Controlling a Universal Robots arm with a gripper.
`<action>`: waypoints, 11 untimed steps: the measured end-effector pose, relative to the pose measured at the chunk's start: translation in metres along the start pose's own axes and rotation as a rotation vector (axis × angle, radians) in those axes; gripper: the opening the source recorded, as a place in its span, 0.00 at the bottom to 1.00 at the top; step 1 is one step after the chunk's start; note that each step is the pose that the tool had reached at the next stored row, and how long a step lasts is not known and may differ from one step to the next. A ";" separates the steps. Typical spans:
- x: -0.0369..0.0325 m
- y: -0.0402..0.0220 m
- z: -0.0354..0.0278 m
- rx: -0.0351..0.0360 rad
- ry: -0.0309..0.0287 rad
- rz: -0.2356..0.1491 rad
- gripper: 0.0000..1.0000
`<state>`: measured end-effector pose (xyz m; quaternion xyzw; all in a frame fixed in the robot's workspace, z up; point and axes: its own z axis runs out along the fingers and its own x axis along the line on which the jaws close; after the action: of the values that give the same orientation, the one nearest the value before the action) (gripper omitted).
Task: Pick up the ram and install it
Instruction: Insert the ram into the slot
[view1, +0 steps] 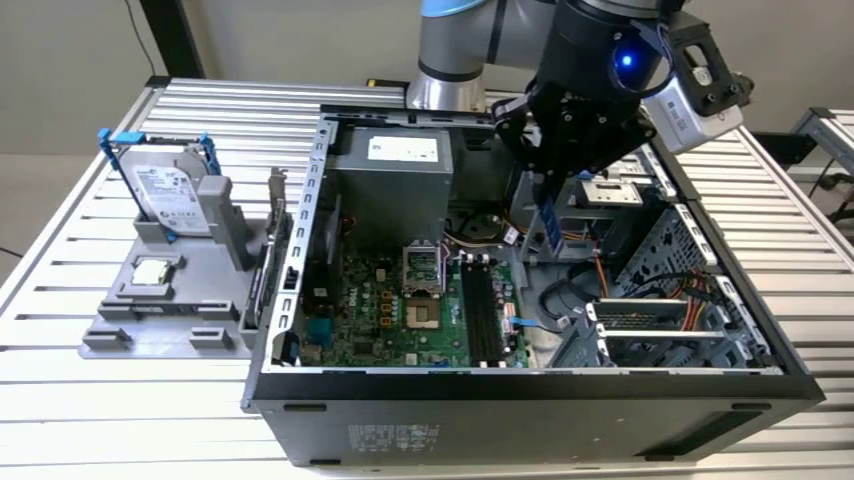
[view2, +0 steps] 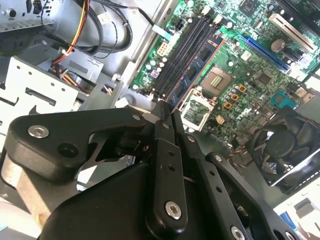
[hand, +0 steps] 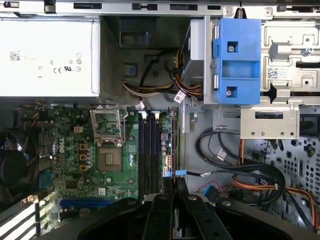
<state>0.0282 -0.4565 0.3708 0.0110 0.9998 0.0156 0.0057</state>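
Above open case (view1: 320, 190), ram (view1: 547, 222) in pincer (view1: 550, 180); chips (view2: 205, 52) in second wrist view

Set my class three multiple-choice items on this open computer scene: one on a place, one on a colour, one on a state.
1. Where does the silver hard drive in its blue-edged frame stand?
A) upright in the grey plastic holder, at the exterior view's left of the dark computer case
B) inside that case
C) flat on the floor

2. What colour is the motherboard?
A) white
B) green
C) red

3. What is the state of the black gripper?
A) open and empty
B) shut on a cable
C) shut on the ram, a thin circuit-board stick with dark chips

Answers:
1 A: the drive stands in the holder, outside the case.
2 B: the board is green in all three views.
3 C: the second wrist view shows the fingers pinching the stick's end.
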 end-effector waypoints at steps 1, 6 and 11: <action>0.0000 0.0000 0.0008 0.0000 0.0000 0.000 0.00; 0.0000 -0.0001 0.0022 0.0004 0.0001 0.000 0.00; 0.0000 -0.0001 0.0034 -0.0003 -0.0001 0.000 0.00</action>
<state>0.0282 -0.4564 0.3674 0.0110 0.9998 0.0157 0.0058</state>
